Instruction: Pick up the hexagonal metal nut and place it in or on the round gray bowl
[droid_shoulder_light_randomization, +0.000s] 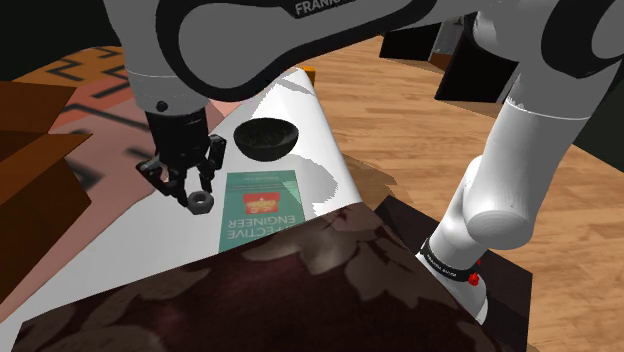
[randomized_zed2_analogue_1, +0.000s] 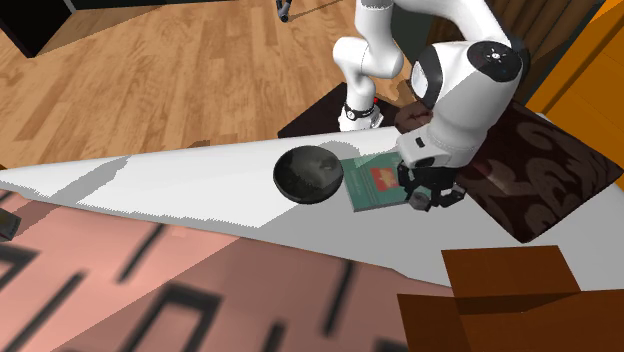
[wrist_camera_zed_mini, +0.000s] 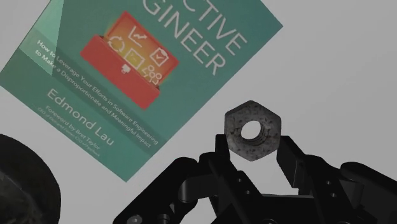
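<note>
Rough, mottled grey metal on the nut (wrist_camera_zed_mini: 252, 131). Dark gloss with dim reflections on the bowl (randomized_zed2_analogue_1: 309, 174). Smooth paper cover, faintly sheeny, on the book (wrist_camera_zed_mini: 146, 70). Plain matt white on the table (wrist_camera_zed_mini: 343, 57). Patterned brown cloth (droid_shoulder_light_randomization: 300, 290); grained wood floor (droid_shoulder_light_randomization: 400, 110).

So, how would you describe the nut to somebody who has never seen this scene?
Look at the white table with the teal book on it. Beside the book, at the tip of the black tool, is the nut. It alone is small, grey, six-sided, with a round hole.
</note>
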